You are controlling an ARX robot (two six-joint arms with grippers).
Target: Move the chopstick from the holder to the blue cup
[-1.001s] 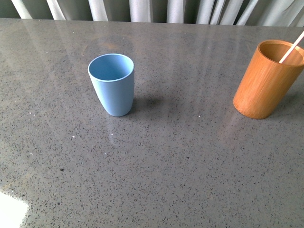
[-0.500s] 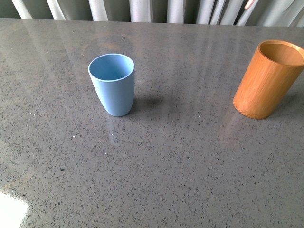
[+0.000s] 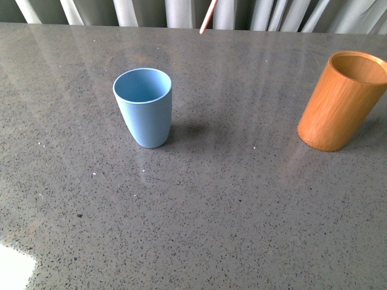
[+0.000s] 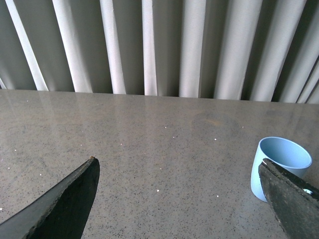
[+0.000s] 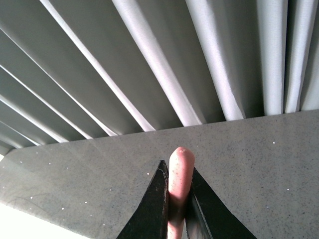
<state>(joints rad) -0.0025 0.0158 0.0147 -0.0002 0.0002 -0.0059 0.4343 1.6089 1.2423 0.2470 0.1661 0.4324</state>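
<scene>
The blue cup (image 3: 143, 106) stands upright and empty on the grey table, left of centre. At the right edge stands the orange-brown holder (image 3: 340, 101), nothing showing inside it. Only the lower tip of the chopstick (image 3: 207, 18) shows in the front view, hanging at the top edge, behind and right of the blue cup. In the right wrist view my right gripper (image 5: 177, 172) is shut on the pinkish chopstick (image 5: 179, 174), whose rounded end sticks out past the fingertips. My left gripper (image 4: 179, 169) is open with nothing between its fingers, the blue cup (image 4: 280, 163) beside one finger.
The grey speckled table (image 3: 230, 211) stretches wide between the two cups. A pleated pale curtain (image 4: 164, 45) hangs behind the table's far edge. A bright white patch (image 3: 13, 269) lies at the near left corner.
The chopstick left the holder, which now looks empty. Its tip has travelled left along the top of the front view, from above the holder to behind the blue cup.
</scene>
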